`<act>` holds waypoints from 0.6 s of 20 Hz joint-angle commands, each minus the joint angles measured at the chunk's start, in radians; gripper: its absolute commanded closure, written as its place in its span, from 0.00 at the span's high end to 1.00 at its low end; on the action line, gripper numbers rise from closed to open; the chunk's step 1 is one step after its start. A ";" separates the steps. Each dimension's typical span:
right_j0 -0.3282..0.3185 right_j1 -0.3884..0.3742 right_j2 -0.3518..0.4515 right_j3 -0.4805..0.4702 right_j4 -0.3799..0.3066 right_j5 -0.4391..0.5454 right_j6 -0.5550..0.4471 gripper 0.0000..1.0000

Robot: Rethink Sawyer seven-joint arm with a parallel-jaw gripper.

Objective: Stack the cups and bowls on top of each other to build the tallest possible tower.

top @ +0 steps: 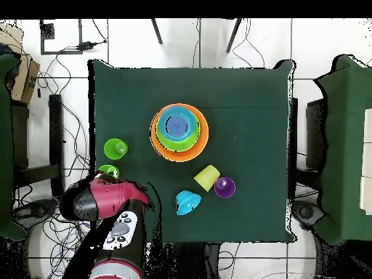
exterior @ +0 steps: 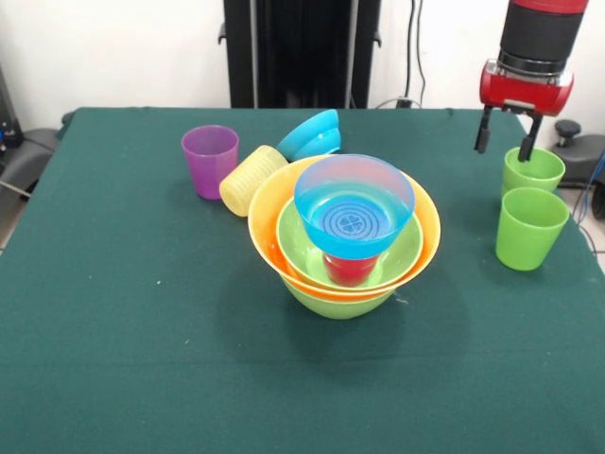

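Observation:
The tower (exterior: 345, 236) stands mid-table: a lime green bowl, the orange bowl, a second lime green bowl, a red cup (exterior: 350, 269), and a blue bowl (exterior: 354, 205) on top. From overhead the tower (top: 179, 131) shows as rings. My gripper (exterior: 505, 142) hangs open over the farther of two light green cups (exterior: 534, 173), with one finger (exterior: 527, 140) at its rim and nothing held. The nearer green cup (exterior: 530, 228) stands upright. A purple cup (exterior: 210, 160) is upright, and a ribbed yellow cup (exterior: 251, 180) lies on its side. A second blue bowl (exterior: 312, 135) leans tilted.
The green-covered table (exterior: 113, 340) ends just right of the two green cups. Overhead, the arm (top: 102, 200) covers part of one green cup (top: 109, 171); the other green cup (top: 115, 149) is in full view. Yellow cup (top: 206, 176), purple cup (top: 224, 187) and blue bowl (top: 187, 203) cluster together.

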 commanded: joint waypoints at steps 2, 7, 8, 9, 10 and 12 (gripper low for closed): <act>-0.006 0.059 0.090 0.003 0.032 -0.084 0.153 1.00; -0.007 0.070 0.092 -0.005 0.035 -0.095 0.152 1.00; -0.008 0.071 0.093 -0.005 0.035 -0.097 0.152 1.00; -0.008 0.072 0.093 -0.005 0.036 -0.097 0.151 1.00; -0.009 0.073 0.093 -0.006 0.036 -0.098 0.151 1.00; -0.007 0.076 0.092 -0.011 0.039 -0.097 0.150 1.00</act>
